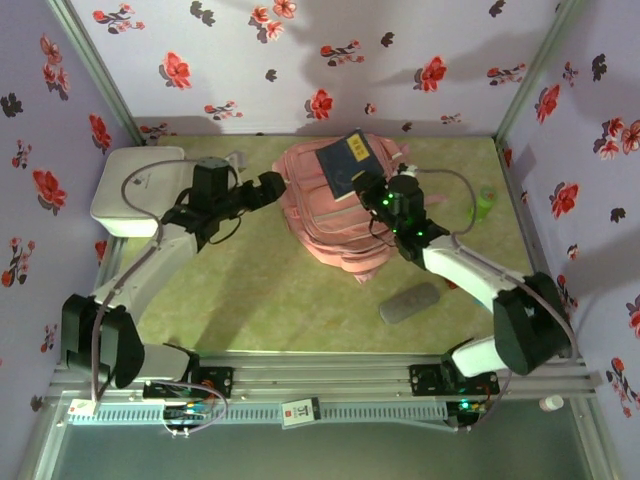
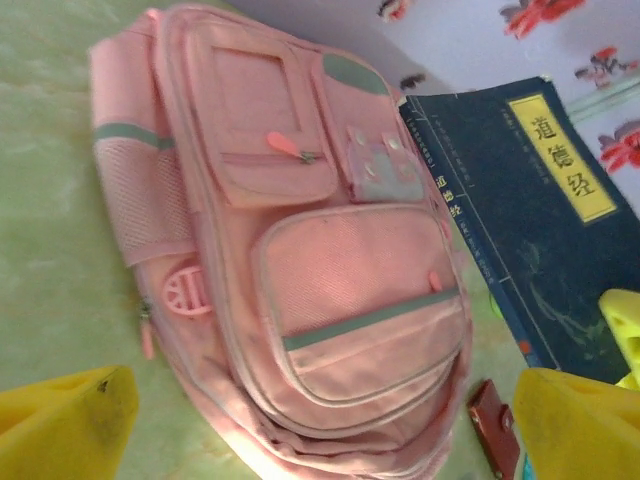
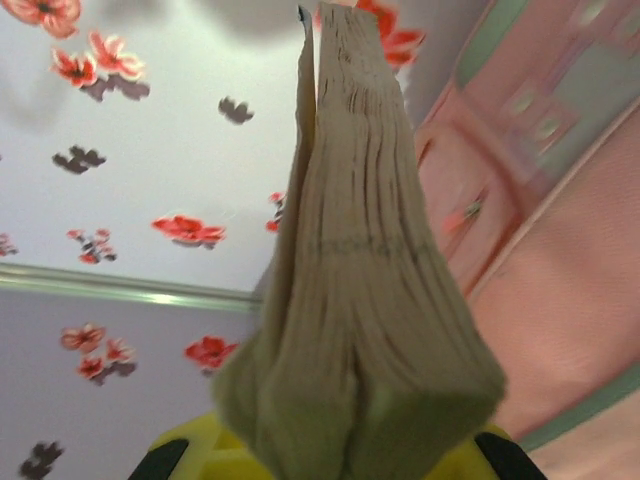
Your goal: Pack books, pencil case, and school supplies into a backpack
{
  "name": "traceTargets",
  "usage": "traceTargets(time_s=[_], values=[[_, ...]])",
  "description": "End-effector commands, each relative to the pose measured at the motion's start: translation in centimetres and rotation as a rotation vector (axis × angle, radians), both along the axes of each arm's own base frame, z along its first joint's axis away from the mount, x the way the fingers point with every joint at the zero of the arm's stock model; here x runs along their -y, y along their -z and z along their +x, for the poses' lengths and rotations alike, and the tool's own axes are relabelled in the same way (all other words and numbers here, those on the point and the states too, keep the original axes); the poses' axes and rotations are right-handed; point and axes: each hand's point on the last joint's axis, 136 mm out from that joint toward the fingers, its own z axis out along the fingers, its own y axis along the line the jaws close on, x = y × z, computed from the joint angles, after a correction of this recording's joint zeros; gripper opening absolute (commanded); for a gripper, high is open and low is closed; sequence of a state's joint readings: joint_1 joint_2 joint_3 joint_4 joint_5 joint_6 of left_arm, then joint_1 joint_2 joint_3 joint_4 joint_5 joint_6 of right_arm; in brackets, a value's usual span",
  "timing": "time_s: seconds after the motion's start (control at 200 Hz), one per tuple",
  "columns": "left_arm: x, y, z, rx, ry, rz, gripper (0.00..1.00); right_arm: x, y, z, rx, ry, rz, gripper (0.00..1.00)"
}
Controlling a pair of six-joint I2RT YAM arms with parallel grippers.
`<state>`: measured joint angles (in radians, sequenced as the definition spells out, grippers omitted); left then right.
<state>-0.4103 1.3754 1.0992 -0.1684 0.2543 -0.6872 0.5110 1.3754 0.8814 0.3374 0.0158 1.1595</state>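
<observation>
From above, clenches the right claw (image 1: 372, 192) on the navy book (image 1: 348, 160), tilted above the backpack (image 1: 330, 240), with the left claw (image 1: 272, 187) released just beside it and the pencil case (image 1: 410, 302) on the tabletop (image 1: 250, 290) nearer the robot's base than the right claw. From the left wrist, gapes over the backpack, touching nothing. From the right wrist, pinches only the book's page edge: may slip, fan open, or snag if the backpack's mouth sags shut.

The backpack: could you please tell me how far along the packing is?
Done: I cannot tell whether anything is inside the backpack. In hand: the right claw is shut on the navy book, held over the backpack's far end; the left claw is open beside it. Left: the grey pencil case lies on the table, unpacked.
</observation>
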Motion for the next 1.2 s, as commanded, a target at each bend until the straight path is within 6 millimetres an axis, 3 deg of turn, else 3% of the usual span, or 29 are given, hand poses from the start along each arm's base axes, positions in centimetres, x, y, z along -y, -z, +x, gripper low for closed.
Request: traceTargets(time_s=[0.0, 0.15, 0.355, 0.525, 0.74, 1.195], values=[[2.4, -0.5, -0.5, 0.087, 0.137, 0.154, 1.00, 4.0, -1.2, -1.0, 0.051, 0.097, -0.208, 0.02], [6.4, 0.3, -0.9, 0.110, 0.270, 0.237, 1.00, 7.3, -2.1, -2.3, 0.064, 0.178, -0.342, 0.05], [11.8, 3.0, -2.1, 0.152, 0.455, 0.372, 1.00, 10.9, -2.6, -3.8, 0.054, 0.280, -0.453, 0.07], [15.0, 6.2, -2.9, 0.174, 0.602, 0.517, 0.94, 12.5, -2.2, -4.5, 0.042, 0.322, -0.472, 0.08], [16.3, 10.6, -1.8, 0.176, 0.679, 0.793, 0.74, 13.0, -1.3, -4.7, 0.017, 0.331, -0.464, 0.09], [18.5, 14.1, 0.0, 0.200, 0.746, 0.977, 0.59, 13.5, -0.2, -4.9, -0.014, 0.340, -0.443, 0.11]])
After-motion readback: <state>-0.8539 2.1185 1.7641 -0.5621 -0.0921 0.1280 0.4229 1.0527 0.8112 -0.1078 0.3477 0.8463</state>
